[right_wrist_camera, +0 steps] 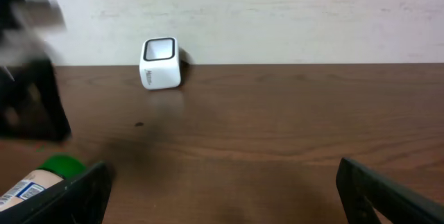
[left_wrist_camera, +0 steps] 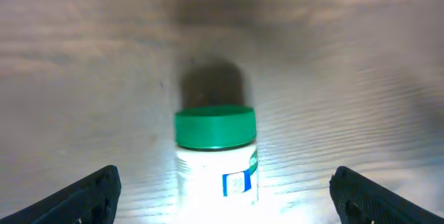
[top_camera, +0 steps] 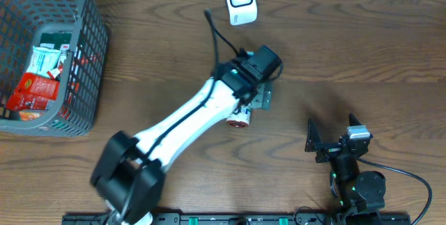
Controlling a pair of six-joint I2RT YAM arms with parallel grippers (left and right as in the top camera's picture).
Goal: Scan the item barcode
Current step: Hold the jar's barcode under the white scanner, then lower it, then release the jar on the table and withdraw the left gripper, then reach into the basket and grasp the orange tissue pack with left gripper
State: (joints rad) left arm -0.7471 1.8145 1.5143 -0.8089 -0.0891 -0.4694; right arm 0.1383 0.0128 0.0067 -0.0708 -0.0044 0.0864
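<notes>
Mid-table, green-capped bottle [left_wrist_camera: 215,172] lies on its side between left gripper [left_wrist_camera: 223,186] fingers, spread wide, not touching. Right gripper [right_wrist_camera: 222,179] wide too, empty. Scanner [top_camera: 240,1] near far edge.

Overhead, the left arm [top_camera: 198,113] hides most of the bottle [top_camera: 240,119]; only one end shows. The left wrist view cuts the bottle off at the lower edge, and glare washes out its label [left_wrist_camera: 239,182]. In the right wrist view the arm above the bottle is blurred.

I work at a mock shop checkout: a white boxy barcode scanner [top_camera: 240,1], a grey wire basket [top_camera: 97,58] of packets [top_camera: 31,92] to its left.
</notes>
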